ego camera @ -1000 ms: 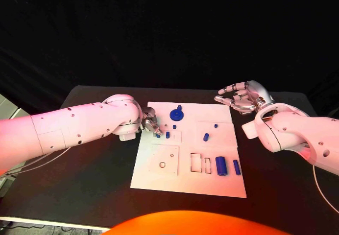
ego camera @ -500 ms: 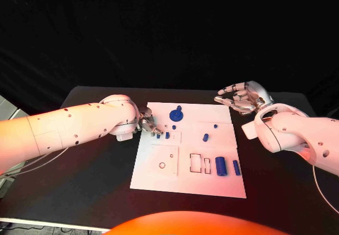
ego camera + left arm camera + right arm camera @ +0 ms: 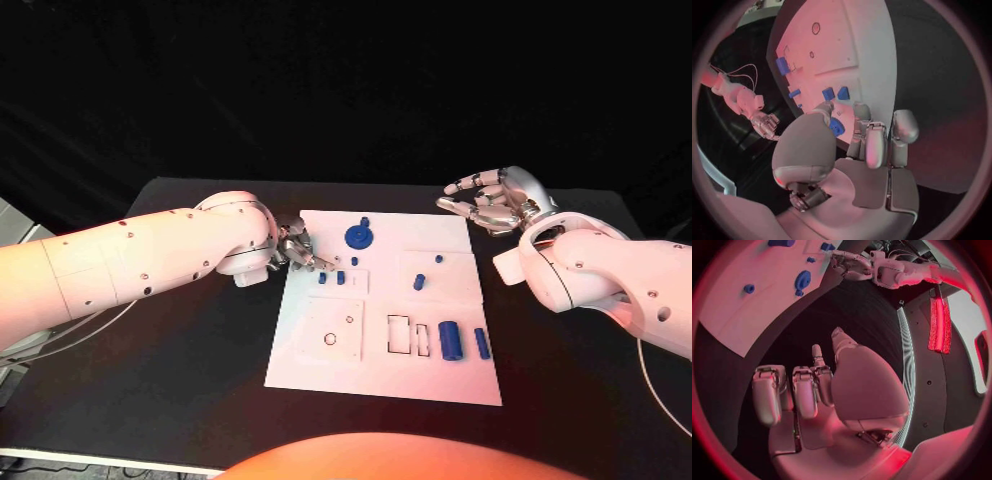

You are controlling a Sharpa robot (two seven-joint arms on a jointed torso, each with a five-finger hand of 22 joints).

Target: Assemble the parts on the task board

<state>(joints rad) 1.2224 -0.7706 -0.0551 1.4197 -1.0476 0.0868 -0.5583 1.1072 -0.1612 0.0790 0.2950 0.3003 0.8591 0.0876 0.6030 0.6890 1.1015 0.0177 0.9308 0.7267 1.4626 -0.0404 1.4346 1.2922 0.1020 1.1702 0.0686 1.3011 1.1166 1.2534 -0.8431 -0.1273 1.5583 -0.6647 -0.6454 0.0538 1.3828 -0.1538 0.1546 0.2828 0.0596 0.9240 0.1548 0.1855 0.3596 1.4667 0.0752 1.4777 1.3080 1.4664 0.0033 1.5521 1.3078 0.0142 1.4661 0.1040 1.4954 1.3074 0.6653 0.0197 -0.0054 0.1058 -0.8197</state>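
Note:
The white task board (image 3: 329,350) lies mid-table. A round blue disc part (image 3: 359,236) sits near its far edge, with two small blue pieces (image 3: 330,278) beside a square recess and more small pieces (image 3: 418,282) to the right. A blue cylinder (image 3: 451,340) and a slim blue piece (image 3: 482,343) lie at the near right. My left hand (image 3: 300,250) hovers at the board's far left edge, fingers apart, holding nothing; in its wrist view the left hand (image 3: 854,150) points at the two small pieces (image 3: 836,93). My right hand (image 3: 495,200) floats beyond the far right corner, empty, fingers loosely bent.
The black table (image 3: 173,360) surrounds the board on all sides. The right wrist view looks past the right hand (image 3: 811,390) to the board (image 3: 736,295), the disc part (image 3: 802,279) and my left hand (image 3: 851,265). The board has outlined recesses (image 3: 400,333) near its front.
My left arm has barely moved, keeping its hand close to the two small pieces. The right hand and the parts have stayed put.

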